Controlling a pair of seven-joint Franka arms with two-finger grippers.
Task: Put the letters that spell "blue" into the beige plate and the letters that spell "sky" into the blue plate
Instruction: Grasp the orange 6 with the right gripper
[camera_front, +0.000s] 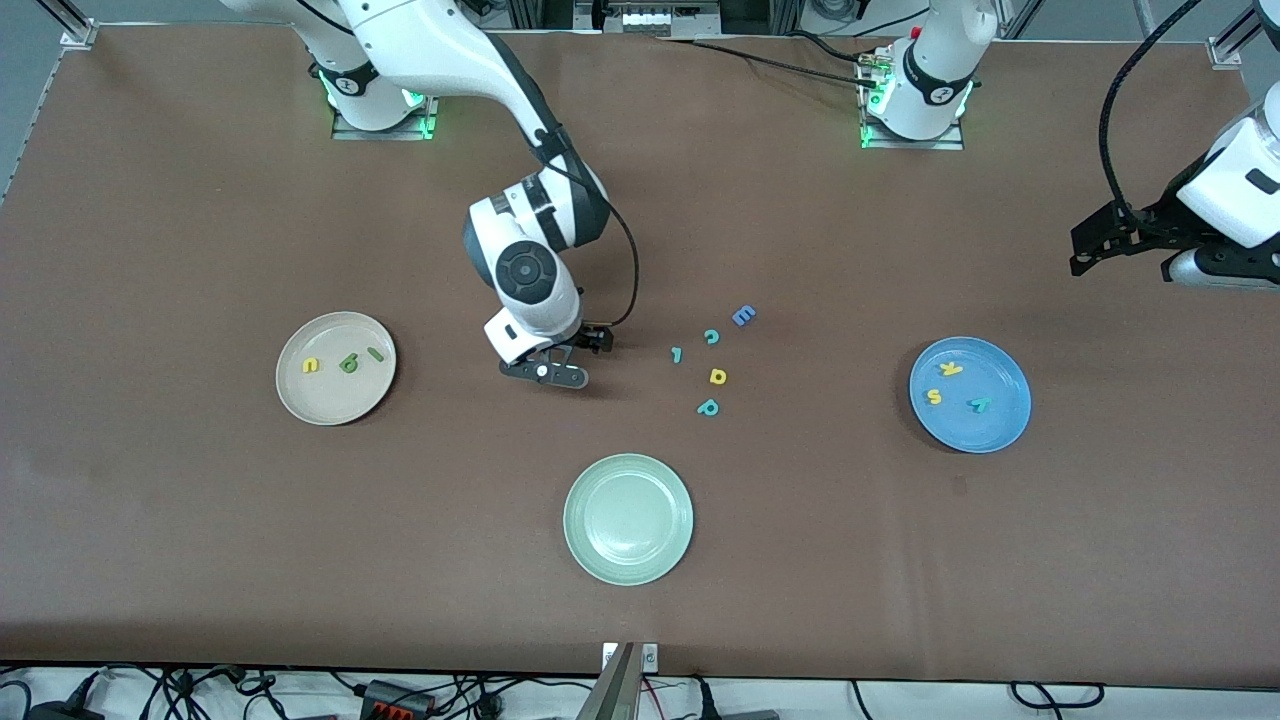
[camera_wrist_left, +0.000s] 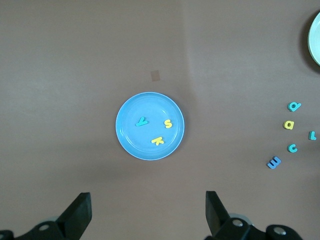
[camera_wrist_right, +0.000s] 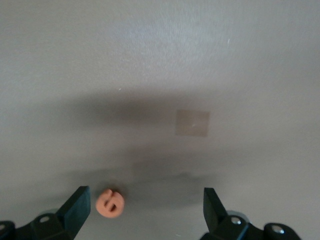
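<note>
The beige plate (camera_front: 325, 400) toward the right arm's end holds the yellow u (camera_front: 311, 365), dark green b (camera_front: 349, 362) and light-green l (camera_front: 376, 354). The blue plate (camera_front: 990, 432) (camera_wrist_left: 142, 142) holds the yellow s (camera_wrist_left: 168, 123), yellow k (camera_wrist_left: 157, 141) and teal y (camera_wrist_left: 142, 121). The orange e (camera_wrist_right: 109, 202) lies on the table between the open fingers of my right gripper (camera_wrist_right: 146, 200) (camera_front: 548, 372), close to one finger; it is hidden in the front view. My left gripper (camera_wrist_left: 148, 207) (camera_front: 1095, 245) hangs open and empty, high over the left arm's end of the table.
A pale green plate (camera_front: 628, 560) sits nearest the front camera. Loose letters lie mid-table: blue E (camera_front: 743, 316), teal c (camera_front: 711, 336), teal l-like piece (camera_front: 677, 354), yellow d (camera_front: 717, 376), teal p (camera_front: 708, 407). A tape patch (camera_wrist_right: 192, 123) marks the table.
</note>
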